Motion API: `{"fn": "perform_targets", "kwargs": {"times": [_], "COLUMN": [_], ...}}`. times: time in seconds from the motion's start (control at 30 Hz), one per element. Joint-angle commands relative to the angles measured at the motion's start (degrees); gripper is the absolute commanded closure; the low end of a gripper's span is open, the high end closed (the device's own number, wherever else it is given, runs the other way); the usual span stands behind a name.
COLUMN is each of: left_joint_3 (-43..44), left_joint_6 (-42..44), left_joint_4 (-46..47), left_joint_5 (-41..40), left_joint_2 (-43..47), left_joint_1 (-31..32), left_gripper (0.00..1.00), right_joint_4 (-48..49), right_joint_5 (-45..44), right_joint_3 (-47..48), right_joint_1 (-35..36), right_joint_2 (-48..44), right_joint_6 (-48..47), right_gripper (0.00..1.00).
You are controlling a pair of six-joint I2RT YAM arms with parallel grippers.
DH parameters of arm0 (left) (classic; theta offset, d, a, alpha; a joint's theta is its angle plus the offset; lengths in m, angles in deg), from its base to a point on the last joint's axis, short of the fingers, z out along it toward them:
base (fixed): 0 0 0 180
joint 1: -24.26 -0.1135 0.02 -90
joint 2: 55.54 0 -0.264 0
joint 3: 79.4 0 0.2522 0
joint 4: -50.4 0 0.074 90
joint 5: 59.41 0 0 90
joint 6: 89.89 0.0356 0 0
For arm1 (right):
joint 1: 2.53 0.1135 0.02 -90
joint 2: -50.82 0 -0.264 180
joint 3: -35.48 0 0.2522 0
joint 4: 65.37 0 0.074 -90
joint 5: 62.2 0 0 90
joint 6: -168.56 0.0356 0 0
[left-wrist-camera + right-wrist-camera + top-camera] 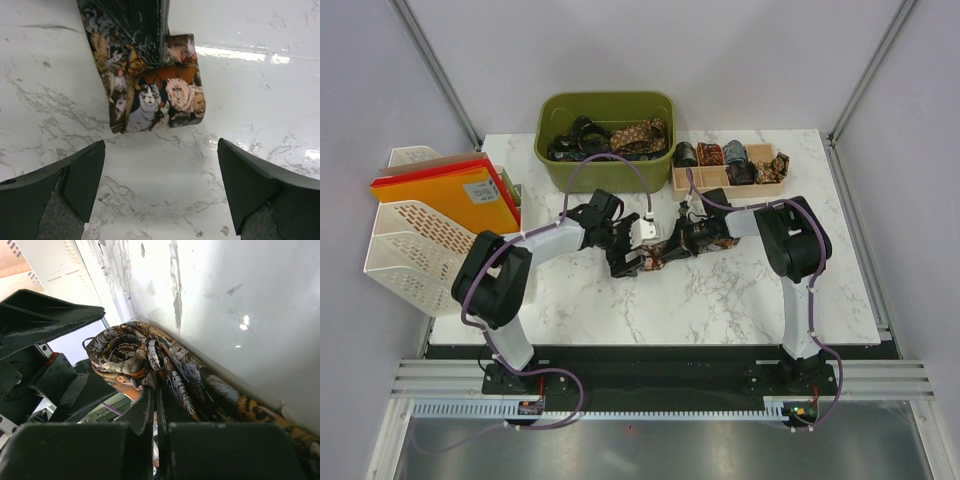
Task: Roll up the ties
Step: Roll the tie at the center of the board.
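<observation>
One tie, dark with an orange-brown animal print, lies partly rolled at the middle of the marble table. My right gripper is shut on it; in the right wrist view the closed fingers pinch the fabric just below the rolled coil. My left gripper stands wide open right beside the tie's left end. In the left wrist view the tie's folded end lies ahead of the spread fingertips, with bare marble between them and nothing held. The left gripper also shows beside the coil.
A green bin of loose ties stands at the back centre. A wooden tray with several rolled ties sits to its right. A white rack holding orange folders occupies the left edge.
</observation>
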Motion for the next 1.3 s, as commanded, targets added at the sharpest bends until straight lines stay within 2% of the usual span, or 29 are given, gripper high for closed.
{"fn": "perform_targets", "kwargs": {"times": [0.0, 0.3, 0.47, 0.53, 0.63, 0.67, 0.7, 0.77, 0.83, 1.0, 1.13, 1.27], "left_joint_3": [1.69, 7.05, 12.06, 13.73, 14.26, 14.35, 14.7, 14.61, 14.79, 12.34, 11.27, 12.59], "left_joint_6": [1.6, 2.3, -3.4, -5.68, -6.66, -6.49, -6.14, -2.99, 2.27, 13.52, 16.19, 15.66], "left_joint_4": [6.86, -0.16, -3.77, -4.39, -5.44, -6.4, -7.54, -8.95, -13.69, -21.52, -22.85, -23.2], "left_joint_5": [-0.85, -0.5, -5.07, -7.69, -8.15, -7.98, -6.32, -4.47, -1.57, 2.04, 1.69, 3.36], "left_joint_2": [-0.95, -5.79, -10.7, -11.94, -13.0, -13.17, -13.26, -13.0, -13.17, -11.51, -11.41, -11.24], "left_joint_1": [0.8, 5.28, 6.6, 6.69, 6.78, 6.78, 6.78, 6.78, 6.78, 6.78, 6.17, 5.29], "left_gripper": [0.0, 0.0, 0.02, 0.09, 0.27, 0.39, 0.46, 0.61, 0.68, 0.74, 0.76, 0.65], "right_joint_4": [-5.04, -4.25, -1.7, -0.48, 1.46, 1.64, 2.6, 2.78, 6.2, 6.83, 1.74, -0.38], "right_joint_5": [-16.26, -16.35, -15.82, -15.39, -14.6, -14.5, -14.16, -13.89, -13.19, -11.08, -11.86, -12.48], "right_joint_3": [-1.48, -2.09, -3.59, -4.2, -5.52, -6.13, -6.66, -8.32, -9.47, -8.69, -4.21, -1.84], "right_joint_1": [-1.53, -1.27, -0.92, -0.74, -0.22, -0.04, 0.31, 0.84, 1.8, 2.95, 3.04, 3.04], "right_joint_2": [4.1, 3.13, 2.07, 1.2, 0.15, -0.21, -1.0, -2.23, -4.69, -8.12, -7.42, -4.79], "right_joint_6": [-3.11, -1.97, -0.12, 0.93, 2.51, 2.95, 3.39, 5.32, 7.08, 8.58, 3.4, -0.9], "right_gripper": [1.0, 1.0, 1.0, 1.0, 1.0, 1.0, 1.0, 1.0, 1.0, 1.0, 1.0, 1.0]}}
